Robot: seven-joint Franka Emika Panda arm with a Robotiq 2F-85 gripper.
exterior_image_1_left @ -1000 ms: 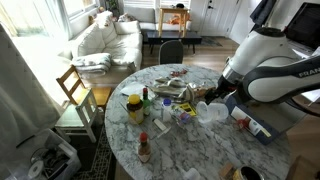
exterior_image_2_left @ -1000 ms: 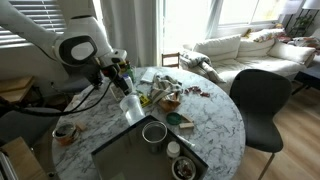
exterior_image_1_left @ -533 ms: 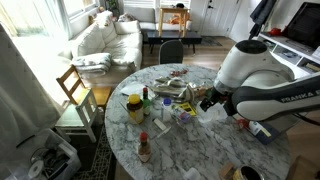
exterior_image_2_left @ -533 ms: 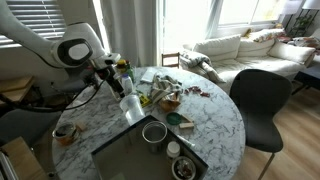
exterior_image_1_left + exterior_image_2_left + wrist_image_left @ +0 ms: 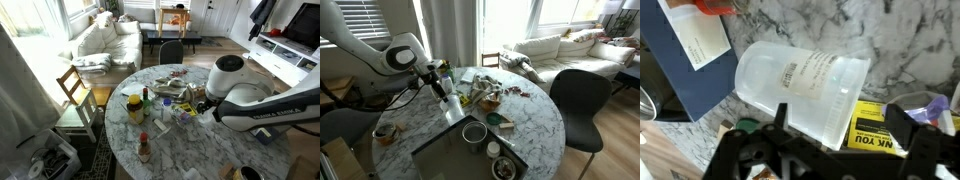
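A clear plastic cup (image 5: pixel 800 85) with a printed label fills the wrist view; I see its side wall, with the rim toward the lower right. My gripper (image 5: pixel 840 120) is open, one finger on each side of the cup's rim end, not pressing on it. In both exterior views the gripper (image 5: pixel 204 102) (image 5: pixel 444 84) hangs just above the cup (image 5: pixel 451 106) on the round marble table (image 5: pixel 200 150). A yellow printed packet (image 5: pixel 880 128) lies under the cup's rim.
A blue box (image 5: pixel 685 70) with a white card lies beside the cup. Bottles and a yellow jar (image 5: pixel 134 107) crowd the table's middle, with a red-capped bottle (image 5: pixel 143 148) nearer the edge. A metal bowl (image 5: pixel 474 132) sits in the box. A black chair (image 5: pixel 578 100) stands close.
The arm has swung lower over the table and the open gripper has come down closer to the clear cup. The cup has not moved.
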